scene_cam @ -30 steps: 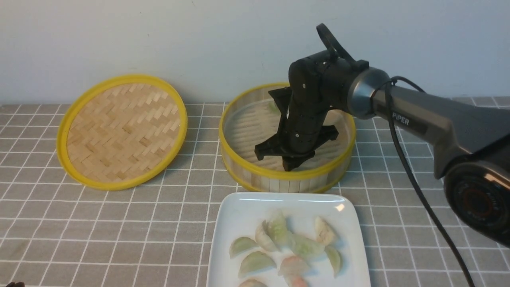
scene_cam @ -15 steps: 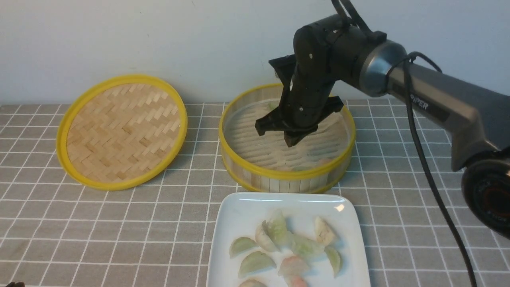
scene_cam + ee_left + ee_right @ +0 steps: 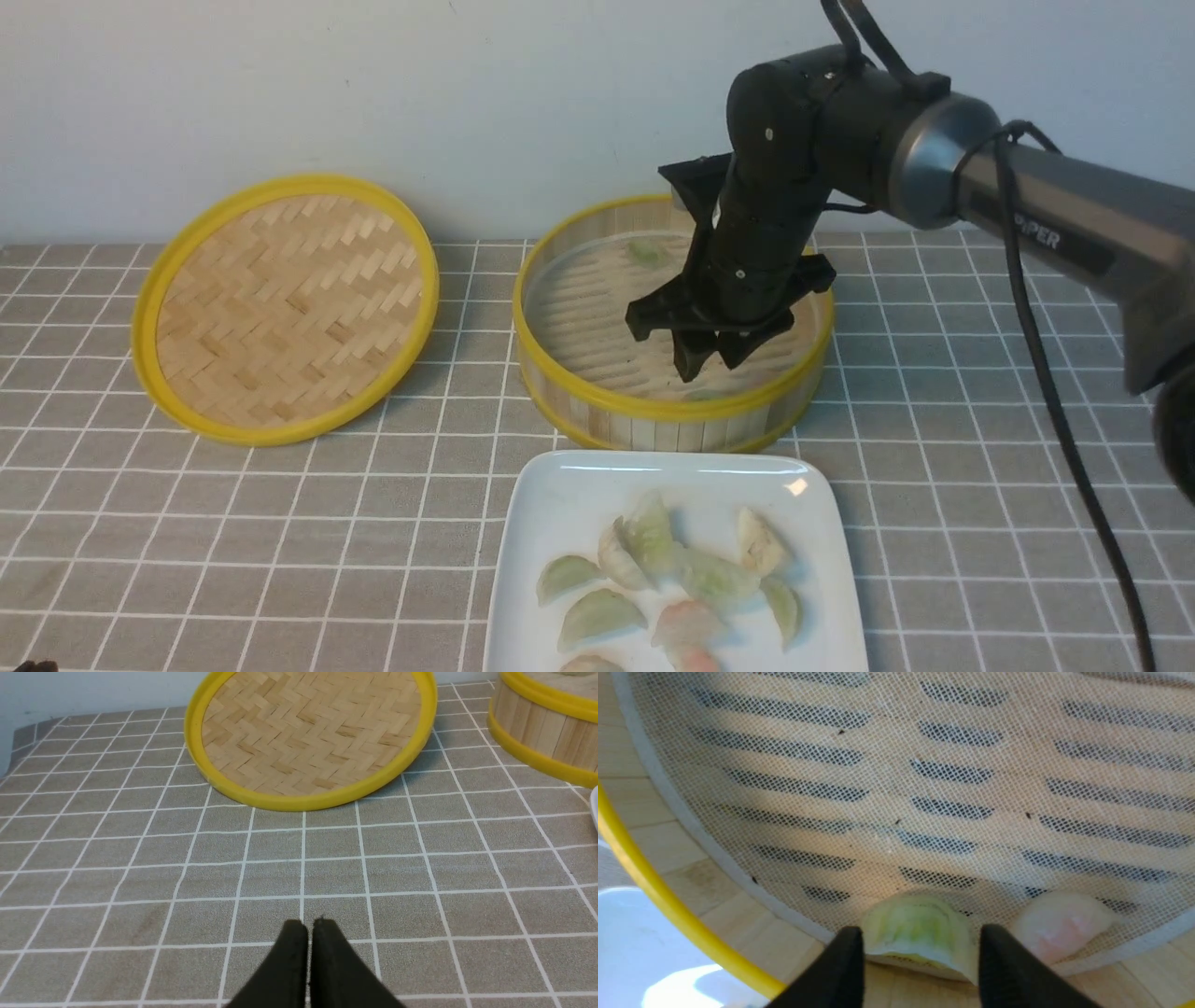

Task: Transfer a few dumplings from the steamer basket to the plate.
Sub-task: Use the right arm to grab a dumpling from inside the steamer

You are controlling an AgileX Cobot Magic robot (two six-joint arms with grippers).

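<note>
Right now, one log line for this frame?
right gripper: open, above green dumpling in steamer basket | left gripper: shut, over tablecloth | plate: several dumplings loaded

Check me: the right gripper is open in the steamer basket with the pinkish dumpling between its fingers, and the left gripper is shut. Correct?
Not quite. The right wrist view shows the pale green dumpling below the fingers of the right gripper; the pinkish dumpling lies beside it, outside the jaws. The rest holds: it is open in the steamer basket, and the left gripper is shut.
</note>
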